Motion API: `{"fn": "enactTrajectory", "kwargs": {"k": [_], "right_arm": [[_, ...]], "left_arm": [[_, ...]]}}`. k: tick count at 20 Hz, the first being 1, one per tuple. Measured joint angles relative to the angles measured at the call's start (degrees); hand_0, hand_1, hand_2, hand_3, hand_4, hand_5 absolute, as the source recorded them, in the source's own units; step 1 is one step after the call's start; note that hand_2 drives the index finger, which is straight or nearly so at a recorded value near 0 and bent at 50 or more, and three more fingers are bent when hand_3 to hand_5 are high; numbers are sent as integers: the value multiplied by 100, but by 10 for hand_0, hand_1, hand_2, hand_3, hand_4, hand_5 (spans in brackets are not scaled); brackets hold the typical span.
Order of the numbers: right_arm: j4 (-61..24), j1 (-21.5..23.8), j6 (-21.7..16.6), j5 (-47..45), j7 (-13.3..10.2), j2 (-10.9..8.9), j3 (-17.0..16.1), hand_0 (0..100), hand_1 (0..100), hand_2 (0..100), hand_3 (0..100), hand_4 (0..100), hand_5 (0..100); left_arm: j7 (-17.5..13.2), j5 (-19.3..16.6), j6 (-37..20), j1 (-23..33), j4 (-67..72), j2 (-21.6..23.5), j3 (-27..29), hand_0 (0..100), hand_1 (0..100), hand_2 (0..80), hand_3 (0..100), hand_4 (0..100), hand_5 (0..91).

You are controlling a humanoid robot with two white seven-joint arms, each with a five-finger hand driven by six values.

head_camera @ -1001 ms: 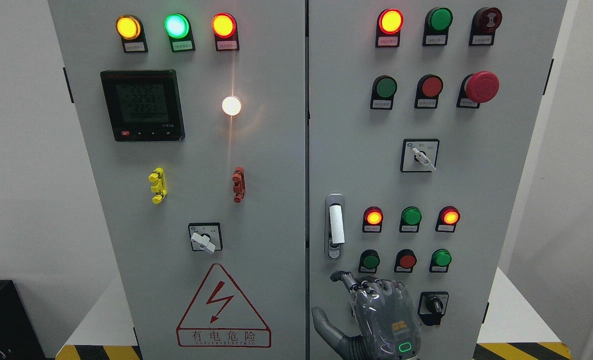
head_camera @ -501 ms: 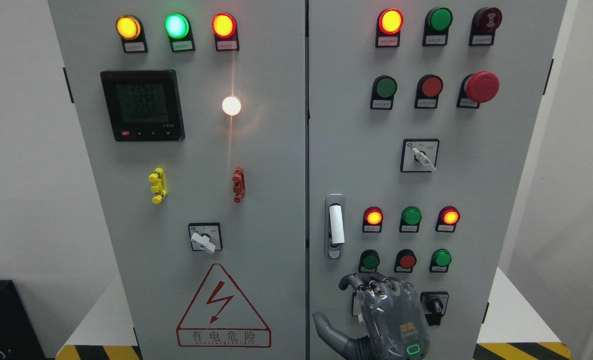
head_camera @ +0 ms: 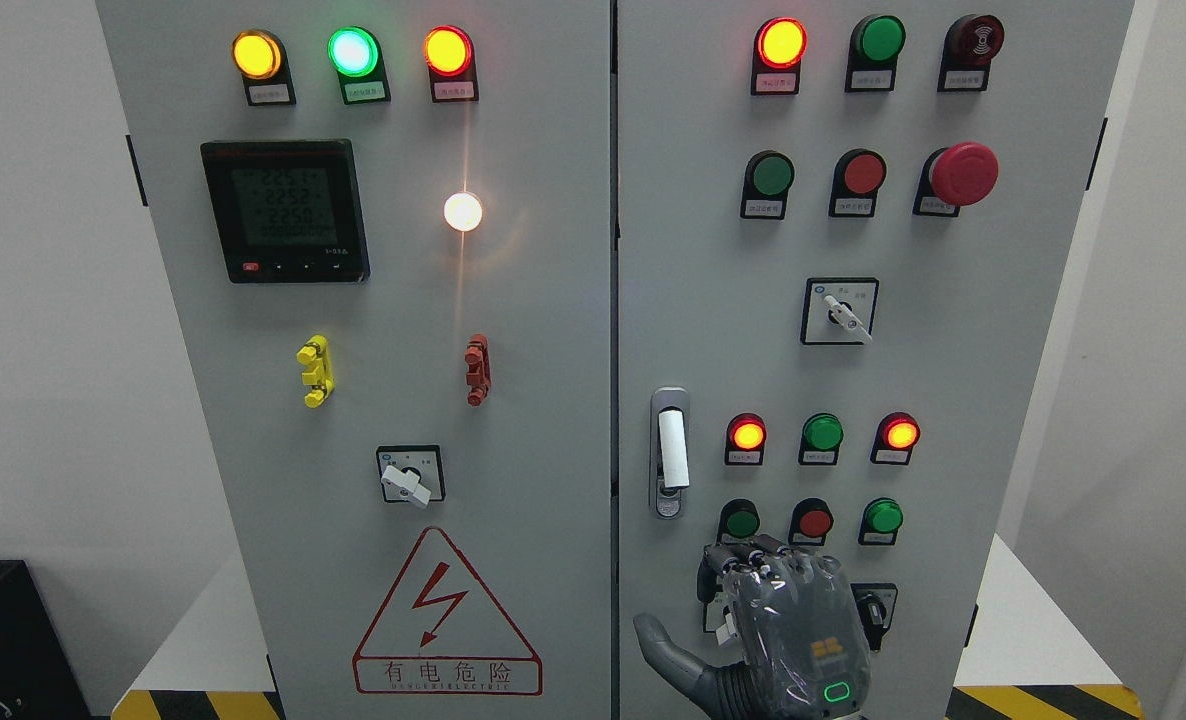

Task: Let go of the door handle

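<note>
Your grey steel cabinet's right-hand door (head_camera: 953, 400) has bare panel left of the vertical silver-and-white door handle (head_camera: 670, 453), up to the dark centre seam (head_camera: 614, 300). The handle sits mid-low near that seam, upright, nothing touching it. Your robot hand (head_camera: 773, 630), grey and wrapped in clear plastic, sits below the handle at the bottom edge, back toward you, fingers (head_camera: 753, 555) curled at the knuckles, thumb (head_camera: 658, 645) out left. It holds nothing. Green and red round pushbuttons (head_camera: 813, 520) sit just above the knuckles.

just the one head cam, pointed straight at the cabinet (head_camera: 593, 300) doors from close up, panel filling most of the frame
</note>
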Motion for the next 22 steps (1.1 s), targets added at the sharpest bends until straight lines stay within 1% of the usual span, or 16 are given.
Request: {"fn": "enactTrajectory", "kwargs": {"k": [3,8,15,22], "right_arm": [[-13,-47,150,98,-10,8,8,141,373,983,1000,955,1000],[-31,-151,201,276,-4,27,59,138,373,990,1000,969,1000],[-24,-431,394,392,201,48,139,136,372,1000,1000,966,1000],[6,-611,559,428,258,64,186,147,369,1000,1000,964,1000]], "left_arm": [[0,0,0,0,0,0,0,120,556,0,0,0,0],[0,0,0,0,0,0,0,120,556,0,0,0,0],[0,0,0,0,0,0,0,120,556,0,0,0,0],[0,1,0,0,0,0,0,120,556,0,0,0,0]]}}
